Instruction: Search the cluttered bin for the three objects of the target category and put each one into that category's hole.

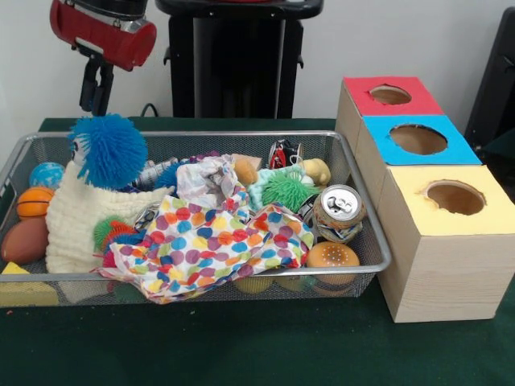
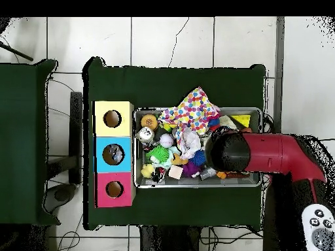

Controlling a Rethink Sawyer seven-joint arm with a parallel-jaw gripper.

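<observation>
Wire-mesh bin (image 1: 366,209), silver, rectangular, heaped with toys on dark green table cloth (image 1: 241,346). At 3 o'clock of bin in front view: row of three pale wooden boxes, each with a round hole in a coloured top. Yellow-topped box (image 1: 442,241) nearest, blue-topped box (image 1: 414,141) in the middle, red-topped box (image 1: 386,95) farthest. Something grey and indistinct visible inside blue hole from overhead.

Inside bin: polka-dot cloth (image 1: 213,241), thin, crumpled, draped over near rim at 6 o'clock. Blue fuzzy ball (image 1: 109,149), long soft spikes, hanging from gripper fingertips above cream waffle-textured cloth (image 1: 80,217) at 9 o'clock. Dented drink can (image 1: 338,211), metal, upright, at 3 o'clock, just above squashy burger toy (image 1: 332,259). Green spiky ball (image 1: 286,190) near centre. Small orange basketball (image 1: 34,201) and smooth brown egg-shaped ball (image 1: 24,240) at far 9 o'clock edge; yellow foam wedge (image 1: 24,285) below them.

Gripper (image 1: 95,100), black, hanging beneath red cylindrical arm segment at 11 o'clock of bin, above its far rim. Fingers blurred together; cannot tell how wide apart, blue fuzzy ball held by its spikes. Target category not evident, so target objects not distinguishable within clutter.
</observation>
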